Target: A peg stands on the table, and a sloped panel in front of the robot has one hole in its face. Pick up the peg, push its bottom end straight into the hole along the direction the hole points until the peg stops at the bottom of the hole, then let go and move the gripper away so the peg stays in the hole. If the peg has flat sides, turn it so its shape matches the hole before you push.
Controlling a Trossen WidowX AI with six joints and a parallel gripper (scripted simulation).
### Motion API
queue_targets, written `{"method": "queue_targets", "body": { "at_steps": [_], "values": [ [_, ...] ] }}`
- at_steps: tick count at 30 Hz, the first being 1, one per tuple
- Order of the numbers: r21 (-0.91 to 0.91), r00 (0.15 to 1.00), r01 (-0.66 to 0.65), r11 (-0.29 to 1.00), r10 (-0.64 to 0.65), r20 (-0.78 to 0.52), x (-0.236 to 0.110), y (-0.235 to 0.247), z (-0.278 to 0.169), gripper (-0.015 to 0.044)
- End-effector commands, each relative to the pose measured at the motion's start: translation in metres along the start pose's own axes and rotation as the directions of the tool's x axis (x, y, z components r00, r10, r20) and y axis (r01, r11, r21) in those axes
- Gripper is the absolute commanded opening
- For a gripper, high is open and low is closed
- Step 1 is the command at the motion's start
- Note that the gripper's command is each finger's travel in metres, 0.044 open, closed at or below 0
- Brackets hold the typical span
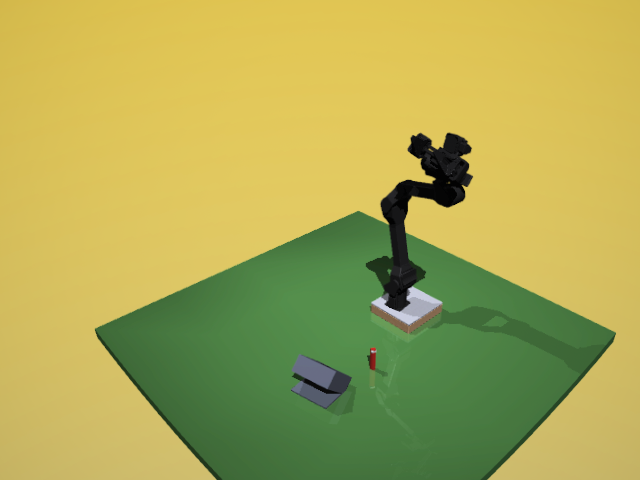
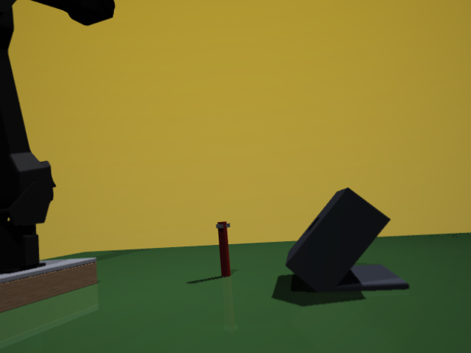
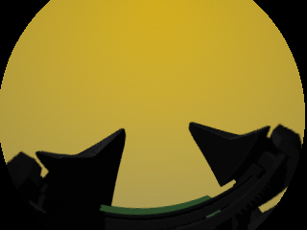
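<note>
Only partly visible, panel hides its hole

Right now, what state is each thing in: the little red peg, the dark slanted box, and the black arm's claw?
Red cylindrical peg: upright on the green table, untouched.
Dark grey sloped panel: tilted on its base plate, hole empty.
Black gripper: open, raised high, holding nothing.

The peg stands on the table between the base and the panel (well apart).
</note>
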State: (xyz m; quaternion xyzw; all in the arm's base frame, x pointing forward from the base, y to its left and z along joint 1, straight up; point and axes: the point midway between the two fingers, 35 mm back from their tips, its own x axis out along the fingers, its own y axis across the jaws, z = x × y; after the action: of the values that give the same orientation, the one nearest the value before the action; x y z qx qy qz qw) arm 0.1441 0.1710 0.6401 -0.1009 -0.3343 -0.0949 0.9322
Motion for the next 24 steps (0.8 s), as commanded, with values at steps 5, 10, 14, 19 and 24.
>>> {"method": "queue_targets", "body": {
  "at_steps": [5,10,14,19,24],
  "values": [
    [-0.12,0.999,-0.037,0.992,0.041,0.032,0.003,0.02,-0.002,0.044],
    [-0.288,0.992,-0.088,0.954,0.11,0.062,0.006,0.05,-0.008,0.044],
    [-0.414,0.982,-0.128,0.901,0.173,0.073,0.008,0.074,-0.018,0.044],
    [-0.558,0.964,-0.177,0.811,0.256,0.067,0.009,0.103,-0.035,0.044],
    [-0.677,0.941,-0.228,0.699,0.338,0.032,0.01,0.132,-0.061,0.044]
  ]
}}
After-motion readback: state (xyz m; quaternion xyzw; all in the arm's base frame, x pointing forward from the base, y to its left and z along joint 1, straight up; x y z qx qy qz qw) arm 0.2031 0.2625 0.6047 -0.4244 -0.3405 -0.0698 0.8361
